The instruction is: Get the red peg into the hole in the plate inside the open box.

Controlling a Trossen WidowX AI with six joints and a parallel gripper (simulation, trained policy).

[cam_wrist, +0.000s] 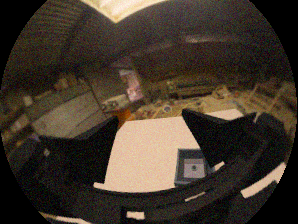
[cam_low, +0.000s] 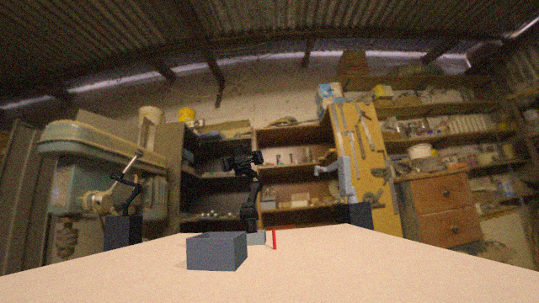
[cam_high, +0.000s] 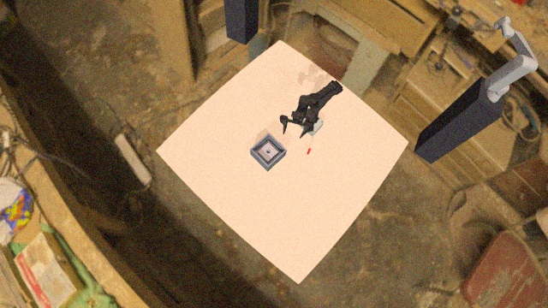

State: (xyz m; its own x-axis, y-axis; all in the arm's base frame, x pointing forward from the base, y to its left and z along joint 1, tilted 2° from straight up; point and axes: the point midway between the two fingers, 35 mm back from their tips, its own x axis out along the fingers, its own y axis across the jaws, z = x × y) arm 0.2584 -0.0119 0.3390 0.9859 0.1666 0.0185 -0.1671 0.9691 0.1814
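Note:
The red peg (cam_high: 308, 151) (cam_low: 274, 239) stands upright on the table, to the right of the box in the top and exterior views. The wrist view does not show it. The open blue-grey box (cam_high: 259, 158) (cam_low: 210, 255) (cam_wrist: 178, 165) stands on the table. Its light bottom plate (cam_high: 264, 150) (cam_wrist: 187, 170) has a small dark hole near the middle. My gripper (cam_high: 293, 133) (cam_wrist: 150, 115) is wide open with nothing between the fingers. In the exterior view it hangs high above the table, behind the box and the peg.
The pale table top (cam_high: 291, 222) (cam_low: 320, 269) (cam_wrist: 140, 155) carries the arm's light grey base (cam_high: 317, 127) (cam_low: 258, 237) behind the box. A dark pedestal with a grey arm (cam_high: 514, 70) (cam_low: 344, 177) stands beyond the table's edge. Another dark pedestal (cam_high: 241, 21) (cam_low: 122, 231) stands on the other side.

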